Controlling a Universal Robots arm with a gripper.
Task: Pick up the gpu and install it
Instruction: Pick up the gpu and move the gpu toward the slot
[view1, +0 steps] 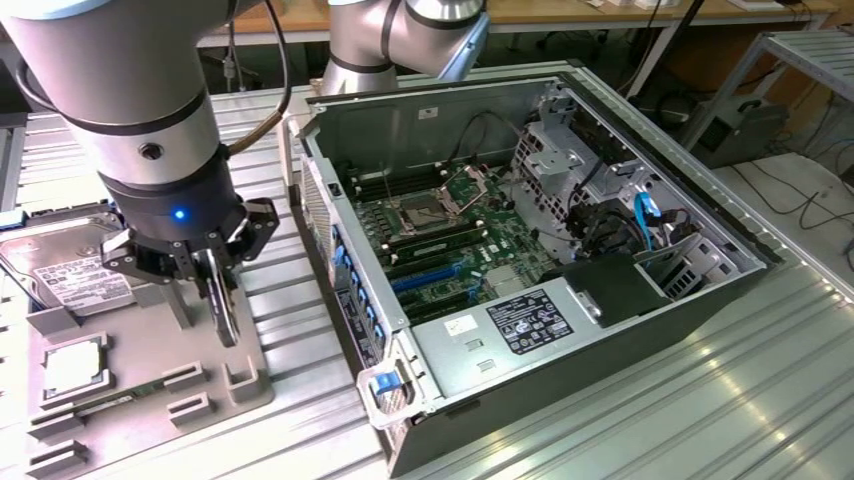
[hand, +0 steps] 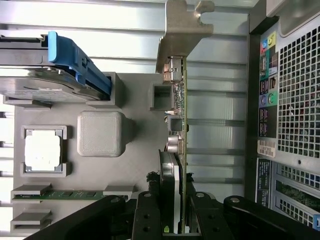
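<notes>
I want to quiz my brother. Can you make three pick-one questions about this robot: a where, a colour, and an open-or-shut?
1. The computer case is: A) shut B) open C) half shut
2. Where is the gpu? A) inside the computer case B) between the fingers of the gripper, over the grey tray C) underneath the computer case
3. What colour is the little light above the gripper? A) red B) blue C) green

Answers: 1 B, its insides show from above; 2 B, the fingers clamp the card on both faces; 3 B, it glows blue.
</notes>
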